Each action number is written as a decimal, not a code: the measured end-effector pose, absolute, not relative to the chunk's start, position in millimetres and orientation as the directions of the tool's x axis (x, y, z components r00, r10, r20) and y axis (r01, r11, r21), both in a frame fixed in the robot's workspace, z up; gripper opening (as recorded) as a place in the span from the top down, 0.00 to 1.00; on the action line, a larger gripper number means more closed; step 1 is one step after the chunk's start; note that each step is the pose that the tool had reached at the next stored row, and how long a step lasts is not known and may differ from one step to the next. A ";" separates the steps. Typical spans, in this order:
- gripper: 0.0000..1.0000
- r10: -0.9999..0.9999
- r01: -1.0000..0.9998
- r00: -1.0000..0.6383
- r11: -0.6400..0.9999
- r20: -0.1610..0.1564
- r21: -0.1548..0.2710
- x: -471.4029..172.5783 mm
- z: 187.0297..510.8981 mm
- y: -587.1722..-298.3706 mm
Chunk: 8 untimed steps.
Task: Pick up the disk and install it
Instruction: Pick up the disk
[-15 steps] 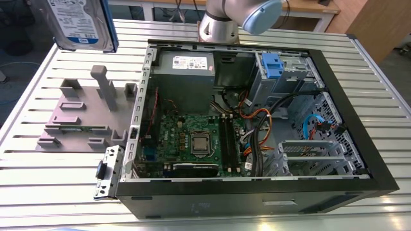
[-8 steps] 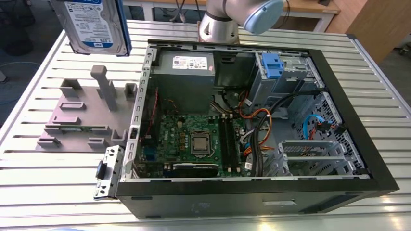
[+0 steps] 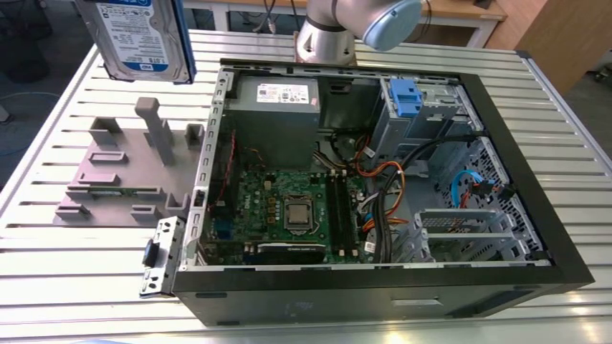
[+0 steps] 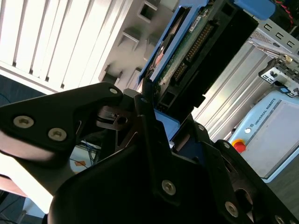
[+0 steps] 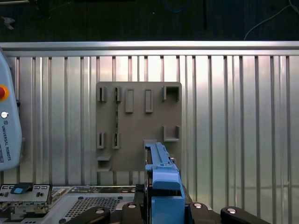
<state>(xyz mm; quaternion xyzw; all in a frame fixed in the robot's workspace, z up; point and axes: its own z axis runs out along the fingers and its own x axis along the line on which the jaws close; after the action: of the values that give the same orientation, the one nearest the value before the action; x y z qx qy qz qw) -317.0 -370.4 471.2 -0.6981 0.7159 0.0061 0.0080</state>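
Disk (image 3: 139,36) hangs in the air at the exterior view's left, above the grey stand (image 3: 125,168) and clear of it. In the first wrist view the claw (image 5: 163,207) is clamped on the disk's blue-framed edge. The hold looks to be at one end, so the disk could tilt or slip. Further right, in the open computer case (image 3: 363,294), loose cables (image 3: 388,183) lie near the drive bay (image 3: 426,107). They could snag the disk, and a skewed entry would likely jam.
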 end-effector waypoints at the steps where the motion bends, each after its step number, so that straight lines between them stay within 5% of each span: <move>1: 0.63 -0.999 -1.000 -0.025 0.025 -0.020 -0.002 -317.0 471.2 -370.4; 8: 0.63 -0.999 -1.000 -0.025 0.025 -0.020 -0.002 -312.5 471.2 -370.4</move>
<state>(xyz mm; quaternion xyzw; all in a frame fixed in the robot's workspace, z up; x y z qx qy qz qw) -312.5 -370.4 471.2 -0.6981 0.7159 0.0061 0.0080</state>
